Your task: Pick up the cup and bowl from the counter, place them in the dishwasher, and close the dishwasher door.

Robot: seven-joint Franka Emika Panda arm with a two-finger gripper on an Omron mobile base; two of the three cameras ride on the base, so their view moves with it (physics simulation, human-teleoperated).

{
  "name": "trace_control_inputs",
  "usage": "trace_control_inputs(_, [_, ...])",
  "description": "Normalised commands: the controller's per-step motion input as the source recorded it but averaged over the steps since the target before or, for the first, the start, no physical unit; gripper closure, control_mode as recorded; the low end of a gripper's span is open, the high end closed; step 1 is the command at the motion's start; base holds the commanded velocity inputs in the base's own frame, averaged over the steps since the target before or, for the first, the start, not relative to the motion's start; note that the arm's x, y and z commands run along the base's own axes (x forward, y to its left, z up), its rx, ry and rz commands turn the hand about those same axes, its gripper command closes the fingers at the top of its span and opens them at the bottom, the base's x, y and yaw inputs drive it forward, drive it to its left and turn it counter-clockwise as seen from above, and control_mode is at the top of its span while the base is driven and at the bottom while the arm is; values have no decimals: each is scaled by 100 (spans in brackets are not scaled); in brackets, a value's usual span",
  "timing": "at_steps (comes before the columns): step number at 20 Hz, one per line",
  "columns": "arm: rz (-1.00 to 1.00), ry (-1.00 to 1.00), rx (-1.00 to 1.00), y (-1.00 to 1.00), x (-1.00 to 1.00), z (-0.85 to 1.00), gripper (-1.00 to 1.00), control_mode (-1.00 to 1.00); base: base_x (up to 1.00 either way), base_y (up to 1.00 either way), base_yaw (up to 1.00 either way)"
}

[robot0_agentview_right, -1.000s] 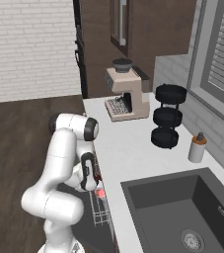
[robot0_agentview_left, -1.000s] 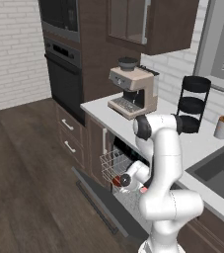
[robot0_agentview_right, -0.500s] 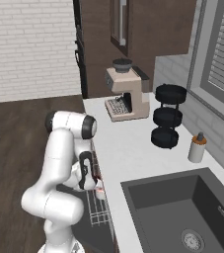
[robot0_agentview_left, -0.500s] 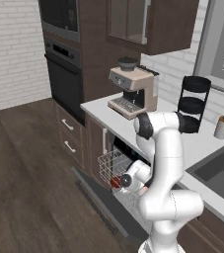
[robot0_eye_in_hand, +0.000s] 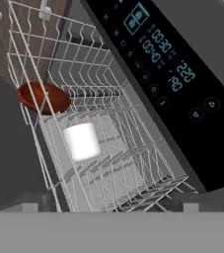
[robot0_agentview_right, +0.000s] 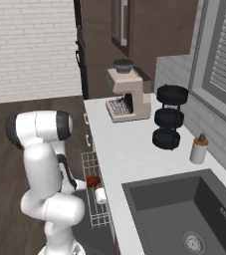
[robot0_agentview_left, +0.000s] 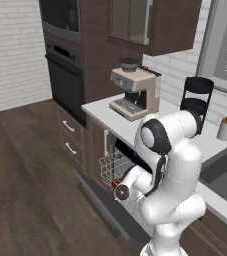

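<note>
The dishwasher's white wire rack (robot0_eye_in_hand: 133, 163) is pulled out under the dark control strip (robot0_eye_in_hand: 168, 64). In it the white cup (robot0_eye_in_hand: 82, 141) lies on its side. The glossy red-brown bowl (robot0_eye_in_hand: 43, 97) rests just beyond it, about midway along the rack. My gripper (robot0_eye_in_hand: 112, 203) hangs just in front of the cup, open, with its tips wide apart and nothing between them. From the right, the bowl (robot0_agentview_right: 92, 179) and cup (robot0_agentview_right: 100, 195) sit side by side in the rack (robot0_agentview_right: 95, 211). The dishwasher door (robot0_agentview_left: 97, 200) is folded down flat. My arm reaches down to the rack (robot0_agentview_left: 109, 167) below the counter (robot0_agentview_right: 129, 149).
A coffee machine (robot0_agentview_right: 127, 94), a black three-tier stand (robot0_agentview_right: 170, 117) and a soap bottle (robot0_agentview_right: 199, 149) stand on the counter. The dark sink (robot0_agentview_right: 184, 214) is at the near right. The wall oven (robot0_agentview_left: 65, 75) and drawers (robot0_agentview_left: 70, 135) lie left of the dishwasher, with wood floor beyond the door.
The jaws have gone from nearly shut to wide open, and the cup now lies free in the rack. The arm has swung at the elbow.
</note>
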Motion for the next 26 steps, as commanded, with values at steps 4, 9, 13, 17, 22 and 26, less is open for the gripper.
trace_control_inputs(4, [0,-3,8,43,-61,100,-100,-100,0,0,0])
trace_control_inputs(9, [0,6,11,64,-22,100,-100,-100,0,0,0])
trace_control_inputs(13, [0,20,2,99,-4,97,-100,-100,0,0,0])
trace_control_inputs(17, [-4,19,-8,100,-34,27,-100,-100,0,0,0])
trace_control_inputs(22, [-16,21,-17,95,-46,0,-100,-100,0,0,0])
trace_control_inputs(26, [-23,17,-29,76,-34,-16,-100,-100,0,0,0])
